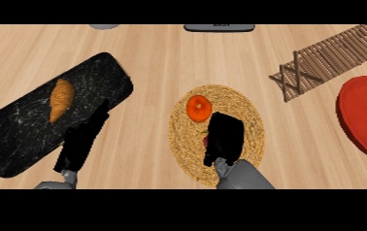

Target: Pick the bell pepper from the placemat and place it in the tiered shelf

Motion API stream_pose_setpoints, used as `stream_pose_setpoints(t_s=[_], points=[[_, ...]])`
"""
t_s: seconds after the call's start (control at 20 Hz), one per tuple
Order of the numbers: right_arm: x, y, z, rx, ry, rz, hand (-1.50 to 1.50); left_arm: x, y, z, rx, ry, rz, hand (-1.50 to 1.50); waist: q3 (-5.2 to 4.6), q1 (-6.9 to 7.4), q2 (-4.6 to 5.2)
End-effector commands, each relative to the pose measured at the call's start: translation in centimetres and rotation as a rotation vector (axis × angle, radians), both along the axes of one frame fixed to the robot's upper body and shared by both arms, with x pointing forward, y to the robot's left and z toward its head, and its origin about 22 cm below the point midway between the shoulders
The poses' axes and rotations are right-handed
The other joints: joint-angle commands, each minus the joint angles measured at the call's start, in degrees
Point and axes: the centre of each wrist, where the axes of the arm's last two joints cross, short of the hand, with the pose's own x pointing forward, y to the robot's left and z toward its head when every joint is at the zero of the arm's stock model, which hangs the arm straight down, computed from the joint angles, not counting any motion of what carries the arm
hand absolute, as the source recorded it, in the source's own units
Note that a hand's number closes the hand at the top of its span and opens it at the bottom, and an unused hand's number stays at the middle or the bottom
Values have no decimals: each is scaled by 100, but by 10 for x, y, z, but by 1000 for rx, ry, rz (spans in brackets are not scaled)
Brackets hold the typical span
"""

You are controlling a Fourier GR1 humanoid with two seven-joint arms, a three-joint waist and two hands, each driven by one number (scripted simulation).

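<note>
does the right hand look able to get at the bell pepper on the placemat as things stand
Probably yes. The right hand is already over the woven placemat, right over the red bell pepper, which lies mostly hidden beneath it. The left hand is off to the side.

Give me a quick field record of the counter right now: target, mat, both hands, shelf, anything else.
target: red bell pepper, lying on the mat's centre
mat: round woven straw placemat, centre of the wooden counter
right hand: black right hand over the mat, right at the pepper
left hand: black left hand over the slab's lower end, fingers straight
shelf: brown slatted wooden tiered shelf, upper right
other: golden croissant on black marbled slab; red plate at right edge
</note>
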Motion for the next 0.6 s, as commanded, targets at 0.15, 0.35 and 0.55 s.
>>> stream_pose_setpoints(t_s=[0.15,0.35,0.55], points=[[10,-161,12,-36,-56,150,150,-7,13,-3,6,2,46,0,43,-294,15],[14,-219,32,-37,-93,236,150,-10,15,-4,-2,3,71,0,70,-461,-3],[21,-289,82,-18,-220,284,150,-14,18,-6,-2,4,81,0,70,-519,-26]])
